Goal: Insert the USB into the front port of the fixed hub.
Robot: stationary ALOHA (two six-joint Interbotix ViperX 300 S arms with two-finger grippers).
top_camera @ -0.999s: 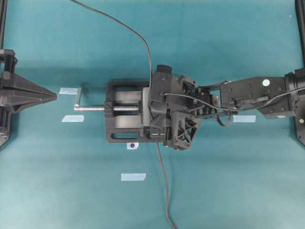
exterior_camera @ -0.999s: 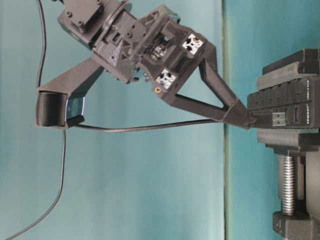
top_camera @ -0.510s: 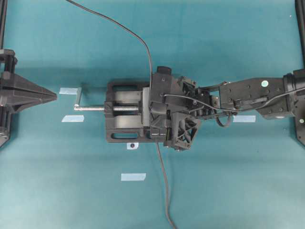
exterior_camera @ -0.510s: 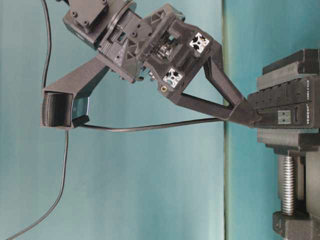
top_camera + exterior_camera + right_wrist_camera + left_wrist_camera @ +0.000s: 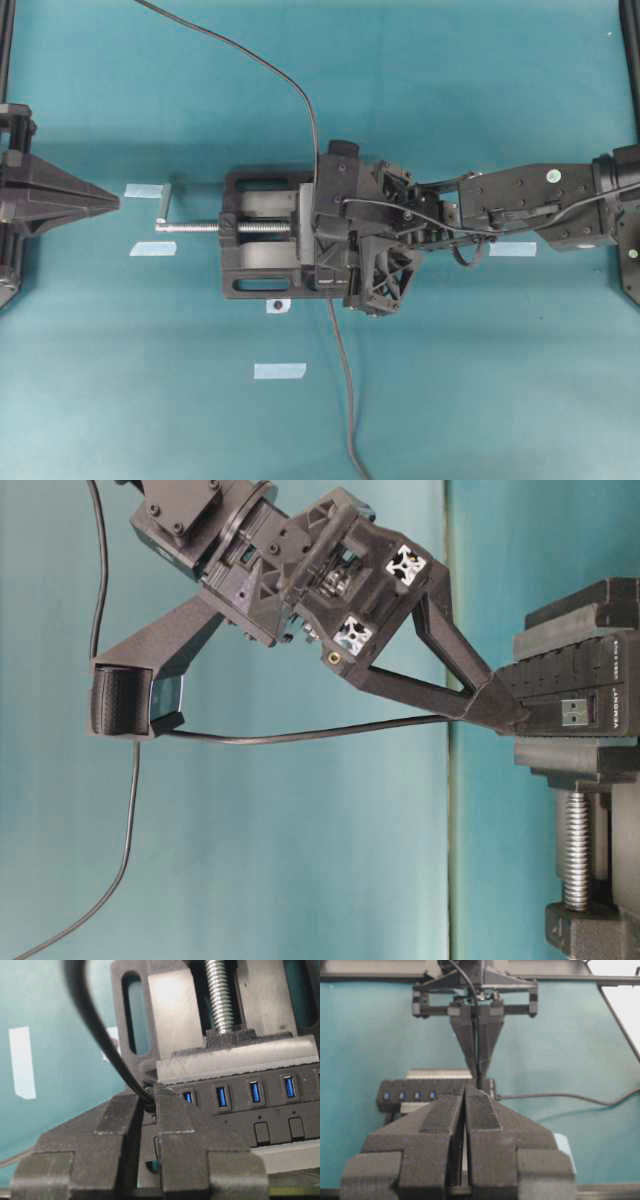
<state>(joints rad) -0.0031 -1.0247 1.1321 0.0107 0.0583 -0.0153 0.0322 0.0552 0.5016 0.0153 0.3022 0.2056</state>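
Observation:
The fixed hub [image 5: 250, 1110] is clamped in a black vise, its row of blue ports facing up. It also shows in the table-level view [image 5: 600, 670] and the left wrist view [image 5: 415, 1095]. My right gripper [image 5: 148, 1094] is shut on the USB [image 5: 148, 1101] and holds the plug down at the hub's end port, fingertips still above the hub [image 5: 505, 712]. The port under the plug shows in the table-level view. The thin black cable [image 5: 300, 735] runs back from the fingers. The plug's silver metal tip [image 5: 573, 712] shows below the fingertips. My left gripper [image 5: 115, 203] is shut, empty, far left.
The black vise [image 5: 255, 280] with its silver screw handle [image 5: 185, 226] holds the hub mid-table. A thicker cable [image 5: 345, 400] runs from the hub's end to the front edge. Several tape marks [image 5: 280, 371] lie on the teal mat.
My right gripper has brought the USB closer to the hub; the fingertips are still above its top. The plug's silver tip has shifted the same way. The left arm has not moved.

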